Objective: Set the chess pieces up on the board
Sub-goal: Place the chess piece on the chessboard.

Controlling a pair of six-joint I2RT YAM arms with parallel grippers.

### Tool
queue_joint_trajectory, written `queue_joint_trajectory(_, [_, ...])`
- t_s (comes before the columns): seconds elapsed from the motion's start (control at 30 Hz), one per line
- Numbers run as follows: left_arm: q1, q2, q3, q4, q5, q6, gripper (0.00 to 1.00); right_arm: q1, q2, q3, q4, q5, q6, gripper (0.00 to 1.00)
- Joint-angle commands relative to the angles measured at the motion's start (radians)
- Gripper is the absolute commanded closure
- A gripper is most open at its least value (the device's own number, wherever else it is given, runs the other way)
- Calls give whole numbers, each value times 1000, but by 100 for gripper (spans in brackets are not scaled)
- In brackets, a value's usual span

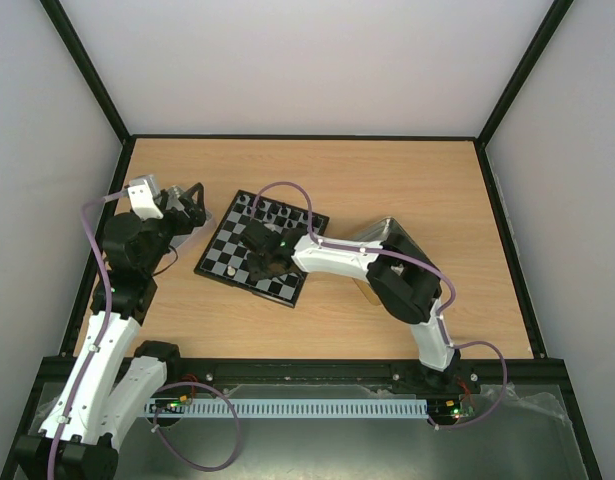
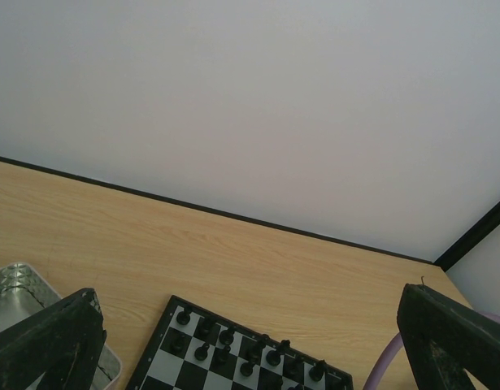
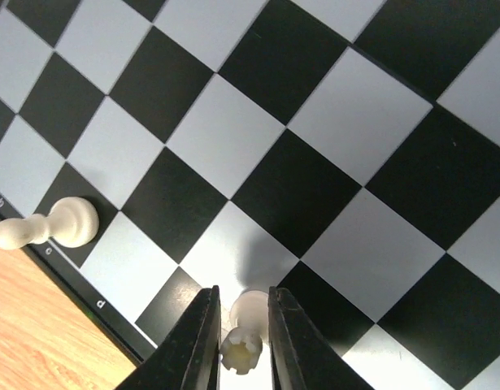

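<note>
The board [image 1: 219, 250] lies tilted at mid-table. Several black chess pieces [image 2: 233, 341] stand in two rows along its far edge. My right gripper [image 3: 243, 294] hangs low over the board's near edge, its fingers either side of an upright white piece [image 3: 250, 313] with a notched crown on a light square. The jaws stand narrowly apart, with slivers of light beside the piece, so it is not clamped. Another white piece [image 3: 50, 226] sits at the board's edge to the left. My left gripper [image 2: 248, 296] is wide open and holds nothing, raised left of the board.
A silver metal tray [image 2: 14, 284] sits under the left gripper by the table's left edge. A second silver tray [image 1: 387, 232] lies right of the board, partly under the right arm. Black frame rails and white walls enclose the wooden table [image 1: 387, 170].
</note>
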Motion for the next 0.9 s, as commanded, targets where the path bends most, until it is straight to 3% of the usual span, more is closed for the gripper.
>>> queue_joint_trajectory(0.0, [6, -7, -3, 17, -6, -2, 1, 7, 19, -3, -47, 35, -9, 88])
queue_joint_trajectory(0.17, [6, -10, -4, 17, -6, -2, 1, 6, -31, -55, -46, 48, 1, 96])
queue_joint_trajectory(0.53, [6, -15, -5, 17, -6, -2, 1, 21, -218, -294, -69, 18, 23, 96])
queue_joint_trajectory(0.87, [7, -14, -6, 19, -6, -1, 1, 34, -217, -308, -72, 2, 25, 95])
